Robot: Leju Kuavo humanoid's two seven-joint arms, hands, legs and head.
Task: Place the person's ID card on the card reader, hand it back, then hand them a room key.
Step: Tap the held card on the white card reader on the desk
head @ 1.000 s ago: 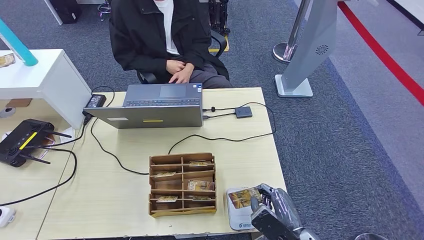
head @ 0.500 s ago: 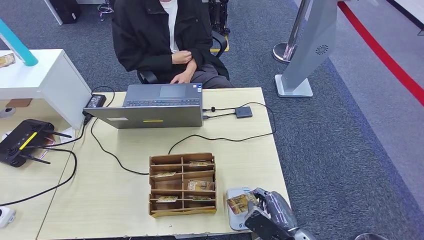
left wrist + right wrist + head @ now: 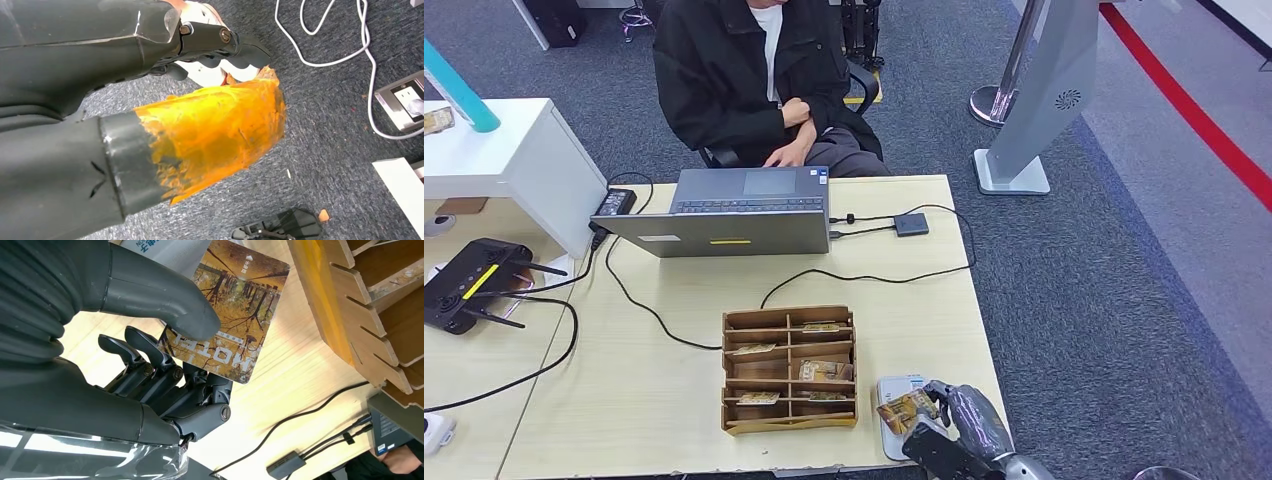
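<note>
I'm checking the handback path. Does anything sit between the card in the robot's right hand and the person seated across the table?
Yes. The right hand holds the card at the near edge; a black cable crosses the table, and the open laptop stands before the person.

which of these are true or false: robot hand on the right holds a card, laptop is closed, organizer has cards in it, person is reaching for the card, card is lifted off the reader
1. The right robot hand holds a card. True.
2. The laptop is closed. False: it is open, keyboard showing.
3. The wooden organizer has cards in some compartments. True.
4. The person is reaching for the card. False: their hands stay near their body.
5. The card is held tilted above the card reader, not lying flat on it. True.
</note>
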